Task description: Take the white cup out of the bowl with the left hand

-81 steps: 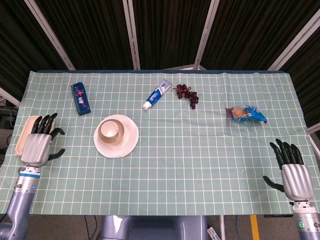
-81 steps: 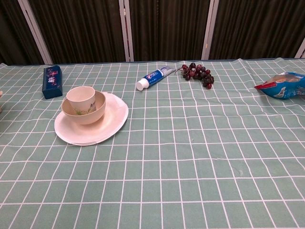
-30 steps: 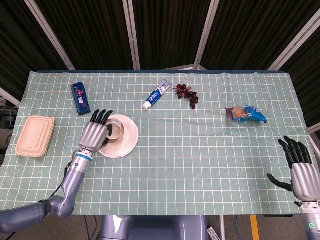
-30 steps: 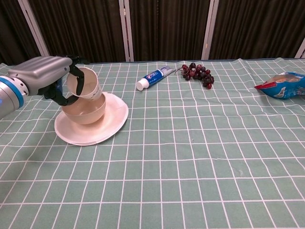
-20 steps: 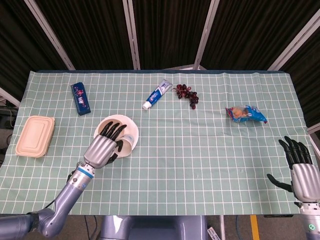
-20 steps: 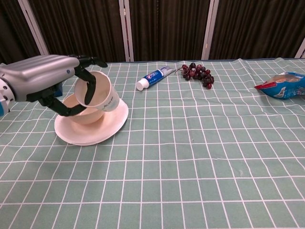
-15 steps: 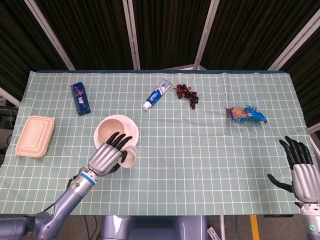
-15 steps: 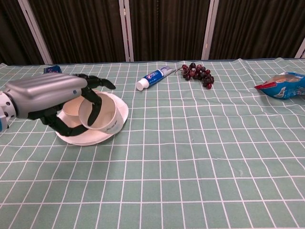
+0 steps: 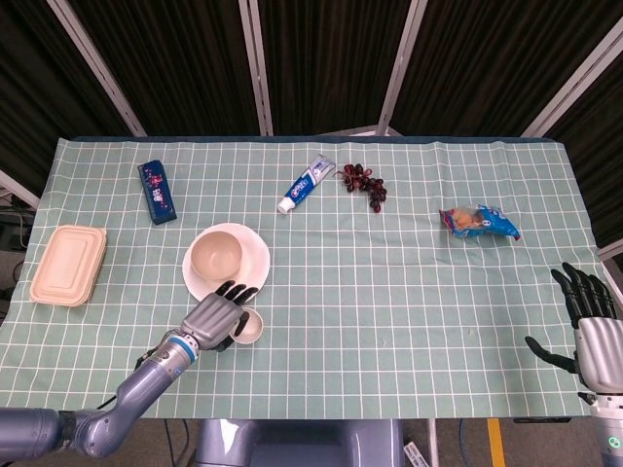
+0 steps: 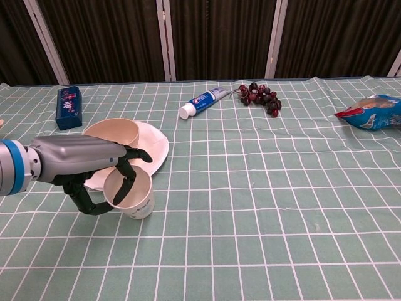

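head view: left hand (image 9: 216, 319) grips the small white plastic cup (image 9: 249, 327), now just off the near edge of the round white plate (image 9: 261, 265) and clear of the cream bowl (image 9: 216, 256). chest view: fingers (image 10: 128, 177) hooked inside the tilted cup; releasing early could topple it.

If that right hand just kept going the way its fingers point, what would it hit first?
Probably nothing: the right hand points up the table's right edge. The snack bag lies further left, so the way looks free, though depth is unclear.
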Robot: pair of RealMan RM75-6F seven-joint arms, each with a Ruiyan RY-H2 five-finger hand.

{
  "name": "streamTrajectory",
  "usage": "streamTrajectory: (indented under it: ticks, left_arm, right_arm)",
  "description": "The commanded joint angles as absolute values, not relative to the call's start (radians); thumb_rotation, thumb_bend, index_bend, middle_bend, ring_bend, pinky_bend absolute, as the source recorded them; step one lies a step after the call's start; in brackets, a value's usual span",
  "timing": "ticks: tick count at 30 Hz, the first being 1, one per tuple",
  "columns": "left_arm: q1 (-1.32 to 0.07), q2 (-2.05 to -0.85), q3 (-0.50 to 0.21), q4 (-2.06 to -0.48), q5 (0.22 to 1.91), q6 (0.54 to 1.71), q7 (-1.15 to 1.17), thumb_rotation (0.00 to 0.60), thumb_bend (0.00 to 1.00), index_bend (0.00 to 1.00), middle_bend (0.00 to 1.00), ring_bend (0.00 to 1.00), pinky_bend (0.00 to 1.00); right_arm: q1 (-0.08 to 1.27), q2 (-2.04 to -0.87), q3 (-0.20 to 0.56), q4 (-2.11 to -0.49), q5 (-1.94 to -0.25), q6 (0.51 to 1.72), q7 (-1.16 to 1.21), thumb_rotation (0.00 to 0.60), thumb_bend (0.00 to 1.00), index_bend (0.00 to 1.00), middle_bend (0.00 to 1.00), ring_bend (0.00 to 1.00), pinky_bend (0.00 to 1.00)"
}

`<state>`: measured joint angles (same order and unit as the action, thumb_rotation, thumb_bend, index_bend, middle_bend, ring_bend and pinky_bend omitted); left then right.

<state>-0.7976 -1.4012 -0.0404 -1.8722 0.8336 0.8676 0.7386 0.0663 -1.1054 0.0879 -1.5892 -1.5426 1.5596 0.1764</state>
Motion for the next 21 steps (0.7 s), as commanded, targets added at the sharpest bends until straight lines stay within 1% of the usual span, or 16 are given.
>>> streamTrajectory:
  ticks: [1,2,4,8,11,14,16,19,20,21]
  left_arm:
    - [-0.829,-1.411,-0.024,-1.886,0.796,0.886,0.771,0.600,0.56,0.52,0.00,0.00,0.00]
    - [-0.831,-1.414,-0.021,-1.887,0.798,0.899,0.771,0.600,0.56,0.46,0.00,0.00,0.00]
    - [-0.830,-1.417,-0.015,-1.888,0.805,0.917,0.769,0.600,0.55,0.39,0.00,0.00,0.00]
    - [-0.820,-1.410,-0.009,-1.901,0.830,0.958,0.748,0.600,0.47,0.20,0.00,0.00,0.00]
    - [-0.796,-1.392,-0.006,-1.915,0.890,1.006,0.715,0.600,0.46,0.12,0.00,0.00,0.00]
    - [-0.760,-1.365,0.007,-1.938,0.969,1.062,0.679,0.600,0.44,0.08,0.00,0.00,0.00]
    - [-0.733,-1.345,0.019,-1.955,1.020,1.100,0.656,0.600,0.43,0.07,0.00,0.00,0.00]
    - [-0.665,-1.313,0.046,-1.965,1.139,1.202,0.608,0.600,0.42,0.07,0.00,0.00,0.00]
    - [-0.628,-1.297,0.066,-1.962,1.194,1.255,0.586,0.600,0.42,0.07,0.00,0.00,0.00]
    - [-0.606,-1.290,0.078,-1.955,1.231,1.284,0.567,0.600,0.41,0.07,0.00,0.00,0.00]
  right_arm:
    - [0.066,-1.105,0.088,-1.589,-1.543,1.561,0.177,0.600,0.07,0.07,0.00,0.00,0.00]
    - [0.065,-1.106,0.088,-1.589,-1.543,1.562,0.177,0.600,0.07,0.07,0.00,0.00,0.00]
    - [0.065,-1.106,0.088,-1.589,-1.543,1.562,0.176,0.600,0.07,0.07,0.00,0.00,0.00]
    - [0.065,-1.107,0.088,-1.589,-1.543,1.562,0.174,0.600,0.07,0.07,0.00,0.00,0.00]
    - [0.065,-1.108,0.089,-1.587,-1.544,1.563,0.169,0.600,0.07,0.07,0.00,0.00,0.00]
    - [0.065,-1.109,0.090,-1.585,-1.542,1.563,0.166,0.600,0.07,0.07,0.00,0.00,0.00]
    - [0.065,-1.110,0.092,-1.582,-1.539,1.563,0.163,0.600,0.07,0.07,0.00,0.00,0.00]
    - [0.065,-1.111,0.094,-1.581,-1.531,1.560,0.162,0.600,0.07,0.07,0.00,0.00,0.00]
    - [0.065,-1.112,0.094,-1.579,-1.530,1.558,0.158,0.600,0.07,0.07,0.00,0.00,0.00]
    - [0.065,-1.113,0.094,-1.579,-1.529,1.557,0.154,0.600,0.07,0.07,0.00,0.00,0.00]
